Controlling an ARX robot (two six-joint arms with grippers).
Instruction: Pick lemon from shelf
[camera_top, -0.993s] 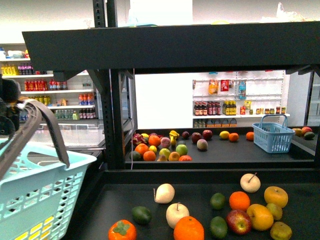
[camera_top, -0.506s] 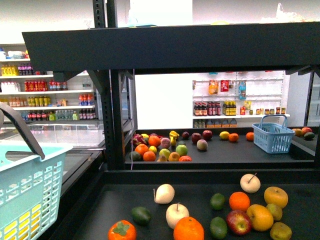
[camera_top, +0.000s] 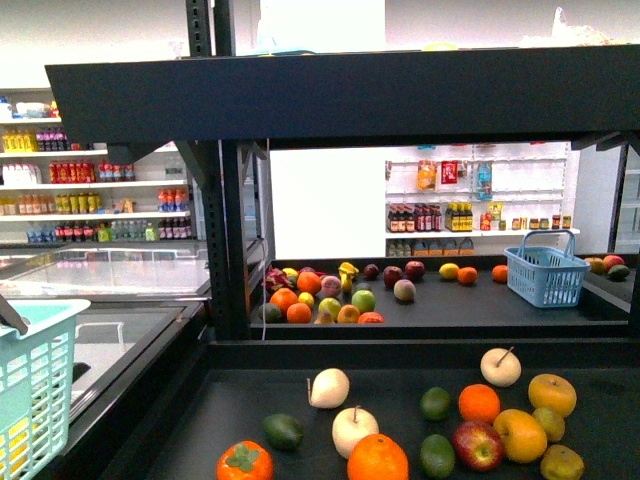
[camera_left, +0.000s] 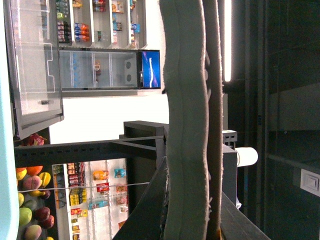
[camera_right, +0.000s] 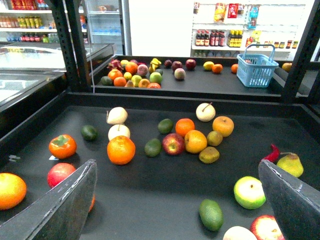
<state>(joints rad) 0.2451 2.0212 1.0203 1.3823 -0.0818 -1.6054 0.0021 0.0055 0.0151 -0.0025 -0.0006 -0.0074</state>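
We spot the lemon (camera_top: 449, 270) on the rear tray of the shelf (camera_top: 340, 95), just beside an orange (camera_top: 467, 274), with the blue basket (camera_top: 545, 272) further right. The teal basket (camera_top: 30, 390) has slid away left since a second ago; now only a corner shows and its handle is almost gone. Bare dark tray lies in front of the lemon, under the black overhang. Our right gripper (camera_right: 176, 167) hangs over the near tray with its fingers spread wide. Our left gripper (camera_left: 206, 125) has its pads pressed together.
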